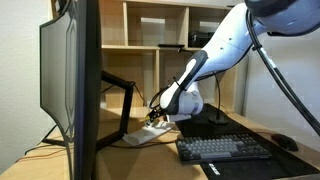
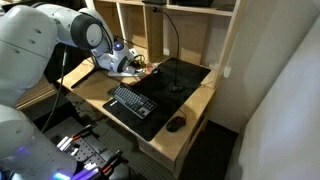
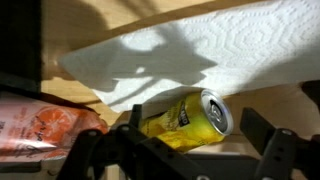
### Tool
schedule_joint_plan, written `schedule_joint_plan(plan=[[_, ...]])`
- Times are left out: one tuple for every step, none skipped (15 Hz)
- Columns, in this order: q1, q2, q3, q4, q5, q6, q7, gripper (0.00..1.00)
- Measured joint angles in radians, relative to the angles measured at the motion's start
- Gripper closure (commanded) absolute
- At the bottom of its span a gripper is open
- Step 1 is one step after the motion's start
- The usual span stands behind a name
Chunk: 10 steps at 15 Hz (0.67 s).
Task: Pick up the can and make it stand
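can (image 3: pixel 185 118) lies on its side on the table (image 3: pixel 285 98), yellow-green body, silver end with pull tab facing right, just below a white paper towel (image 3: pixel 220 40). gripper (image 3: pixel 195 135) jaws apart, one on each side of it; contact unclear. in exterior view 2 the can is hidden; orange-red packet (image 3: pixel 40 125) cut off at the left edge.

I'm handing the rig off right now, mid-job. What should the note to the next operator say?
The gripper is open and low over the desk. Its fingers stand on either side of the can, not closed on it.
The can lies on its side beside the paper towel, with an orange packet next to it.
Done: the approach only.
Left: close on the can, lift it, turn it upright and set it down standing.
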Motion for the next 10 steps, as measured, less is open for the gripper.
schedule_joint_plan(plan=[[0.000, -0.004, -0.006, -0.010, 0.001, 0.025, 0.032, 0.00], [-0.002, -0.006, -0.005, -0.019, 0.002, 0.044, 0.065, 0.00], [-0.010, -0.006, 0.007, -0.027, 0.002, 0.053, 0.097, 0.00], [-0.030, -0.006, 0.035, -0.036, 0.002, 0.053, 0.128, 0.00], [-0.061, -0.006, 0.077, -0.047, 0.001, 0.050, 0.154, 0.00], [-0.099, -0.006, 0.128, -0.059, 0.001, 0.044, 0.177, 0.00], [-0.136, -0.007, 0.173, -0.071, 0.004, 0.037, 0.201, 0.00], [-0.165, -0.008, 0.208, -0.081, 0.013, 0.030, 0.228, 0.00], [-0.173, -0.008, 0.216, -0.081, 0.012, 0.030, 0.231, 0.00], [-0.171, -0.008, 0.213, -0.080, 0.013, 0.030, 0.231, 0.00]])
